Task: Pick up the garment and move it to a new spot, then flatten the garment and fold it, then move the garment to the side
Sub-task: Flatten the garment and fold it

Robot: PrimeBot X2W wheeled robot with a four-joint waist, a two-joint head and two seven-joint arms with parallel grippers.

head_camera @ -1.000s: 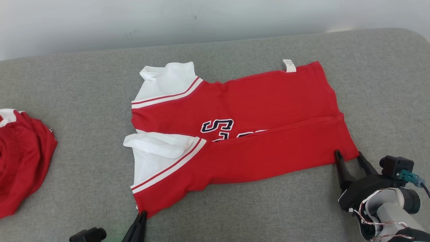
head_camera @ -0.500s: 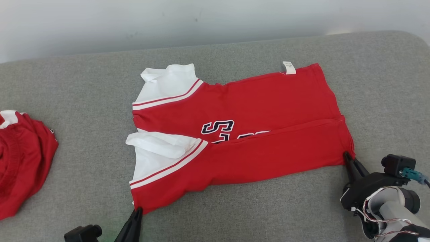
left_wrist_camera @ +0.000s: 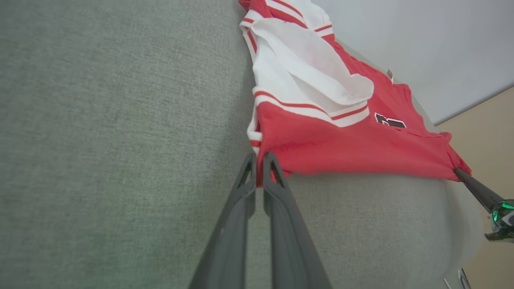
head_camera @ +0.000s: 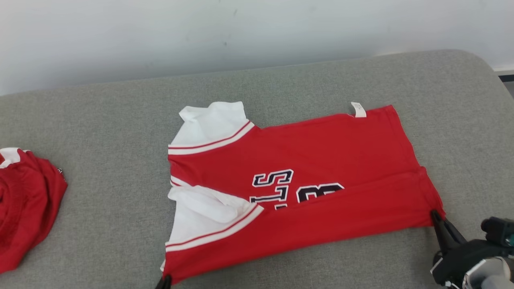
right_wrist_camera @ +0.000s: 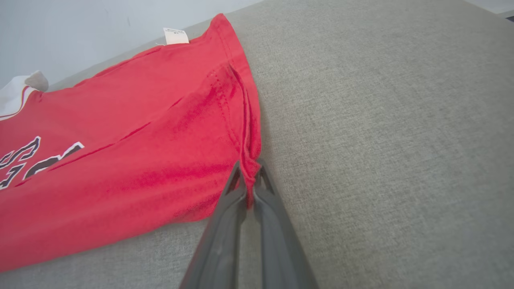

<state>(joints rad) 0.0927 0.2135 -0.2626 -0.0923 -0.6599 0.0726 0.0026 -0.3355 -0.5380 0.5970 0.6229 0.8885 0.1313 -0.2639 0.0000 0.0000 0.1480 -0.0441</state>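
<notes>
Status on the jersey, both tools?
Left tool shut on jersey, near shoulder corner. Right tool shut on near hem corner. Second red garment lies apart, far left.

The red jersey (head_camera: 321,148), white-sleeved with dark lettering, lies partly folded lengthwise near the grey cushion's (head_camera: 100,120) front edge.

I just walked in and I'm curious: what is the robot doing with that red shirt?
The robot is holding a red and white jersey that lies spread on a grey cushion. Its left tool is shut on the near corner by the white sleeve, and its right tool is shut on the near corner at the hem. The near part of the shirt is folded over, partly covering the letters. Another red garment sits bunched up off to the left.
</notes>
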